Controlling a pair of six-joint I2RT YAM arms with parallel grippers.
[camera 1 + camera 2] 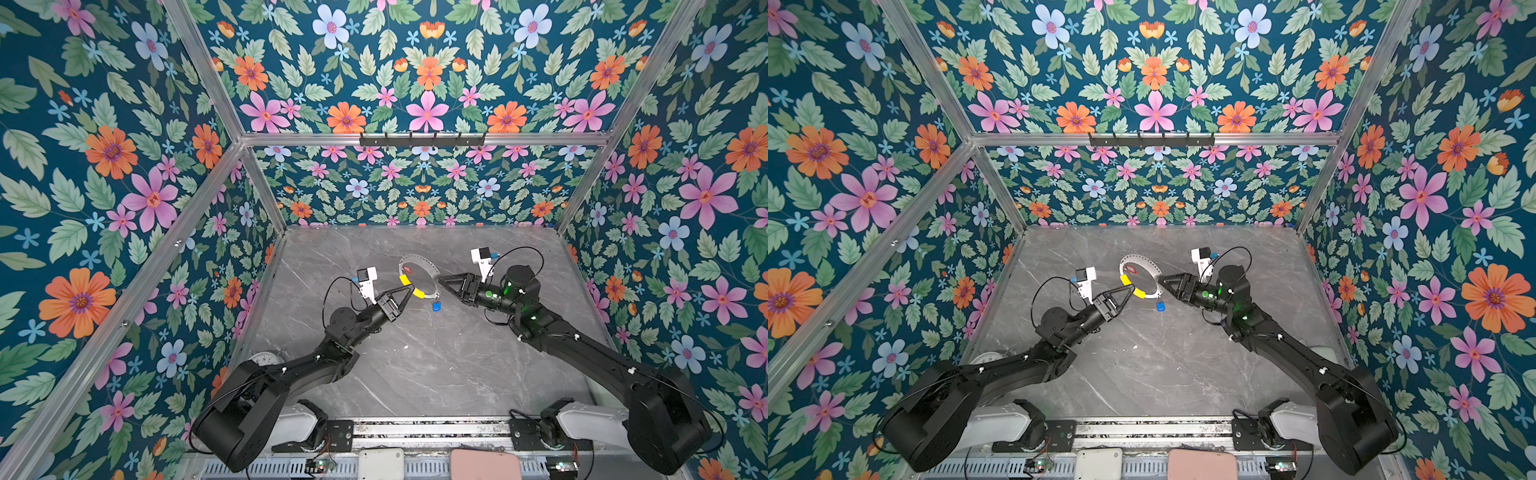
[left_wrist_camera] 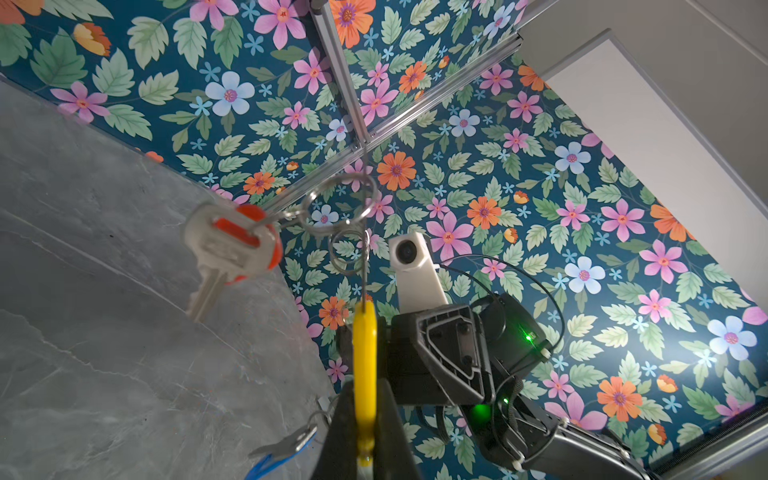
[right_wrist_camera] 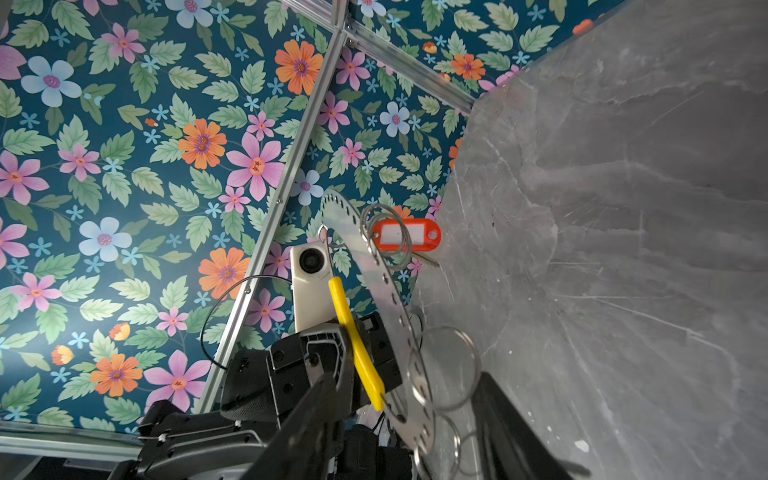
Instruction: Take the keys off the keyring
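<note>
The keyring (image 1: 415, 260) is held on edge above the surface (image 1: 415, 374) by the left gripper (image 1: 410, 288), its jaws clamped on the yellow sleeve (image 1: 405, 279). The right gripper (image 1: 440, 280) is seen with jaws parted around a split ring (image 3: 444, 368), gripping nothing. The red-tagged key (image 2: 228, 245) and blue-tagged key (image 2: 286, 444) appear unremoved; a firm pinch on a key's ring is called for next. The blue key's link is blurred.

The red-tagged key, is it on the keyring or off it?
On: the red-tagged key dangles from the keyring, linked through its rim.

Robot test cell, floral walls (image 1: 104, 166), aluminium frame (image 1: 291, 139)
</note>
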